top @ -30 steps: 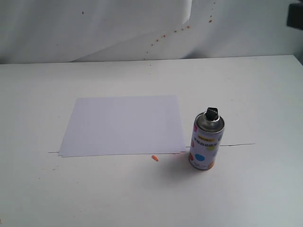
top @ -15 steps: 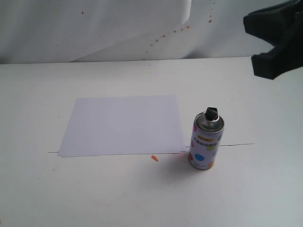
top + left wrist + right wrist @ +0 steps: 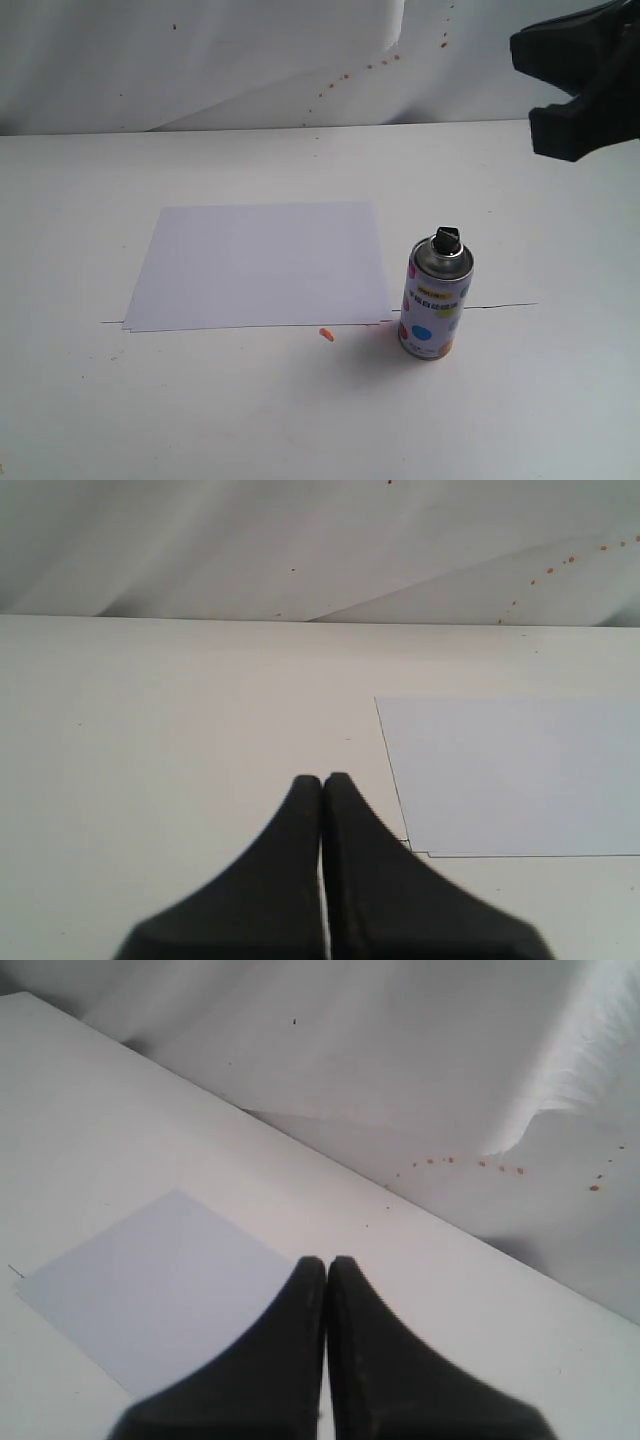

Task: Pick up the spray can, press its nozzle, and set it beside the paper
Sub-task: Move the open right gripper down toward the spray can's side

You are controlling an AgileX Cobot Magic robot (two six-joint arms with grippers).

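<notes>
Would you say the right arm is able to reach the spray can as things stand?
Probably yes: the spray can stands upright on the table, just right of the paper, with nothing crowding its right side. The right gripper is shut, so it must open first.

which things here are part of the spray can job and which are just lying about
Job: spray can, nozzle, paper.
Lying about: orange scrap, wrinkled backdrop sheet, thin dark line.
</notes>
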